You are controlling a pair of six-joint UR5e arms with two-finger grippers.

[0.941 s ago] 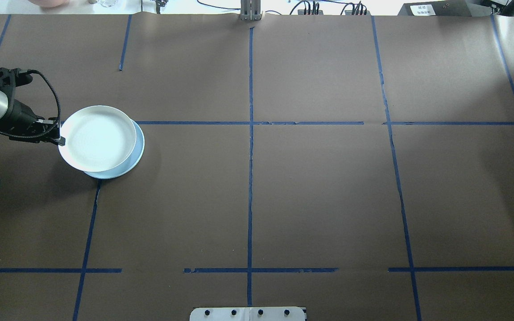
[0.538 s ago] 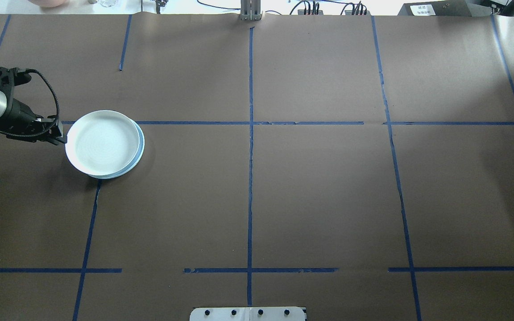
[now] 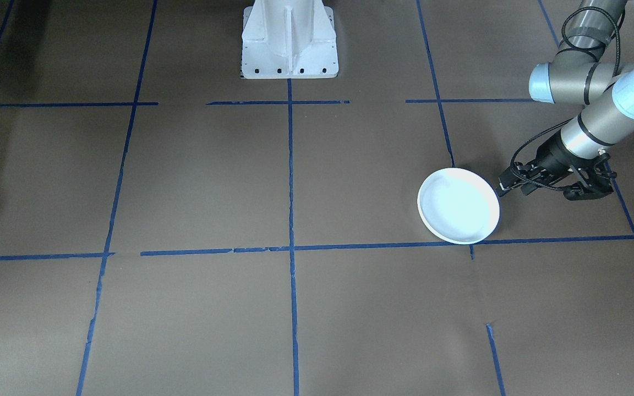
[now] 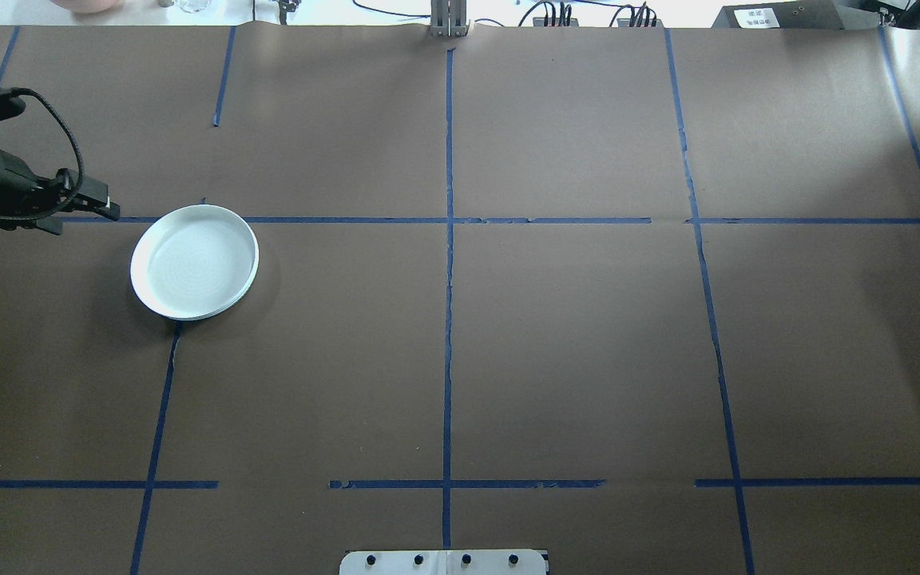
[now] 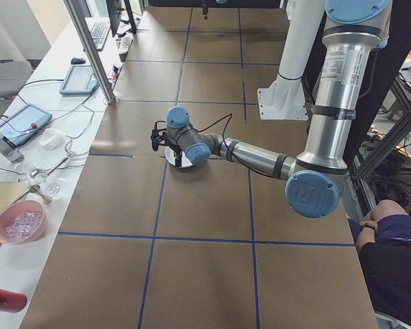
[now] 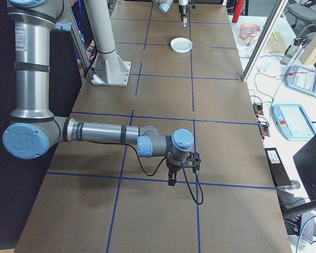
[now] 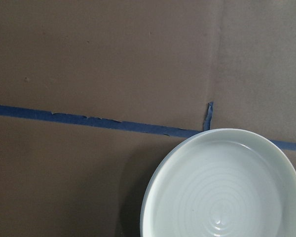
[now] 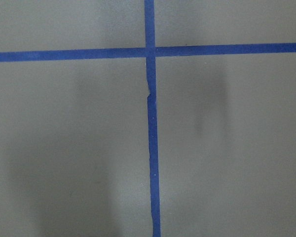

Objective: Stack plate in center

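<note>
Now the left end effector [image 4: 105, 209] hangs beside stacked plates [image 4: 194, 261].

The table [image 4: 572, 343] is covered in brown paper, which is marked off into rectangles by blue tape lines [image 4: 448, 319]. Along a side bench [image 5: 27, 171] a pink bowl [image 5: 19, 222], a red bottle [image 5: 5, 299] and two tablets [image 5: 81, 79] are seen. Cables and plugs [image 4: 556, 13] are laid along the far edge. A seated person's knee [image 5: 390, 209] is visible at one corner.
</note>
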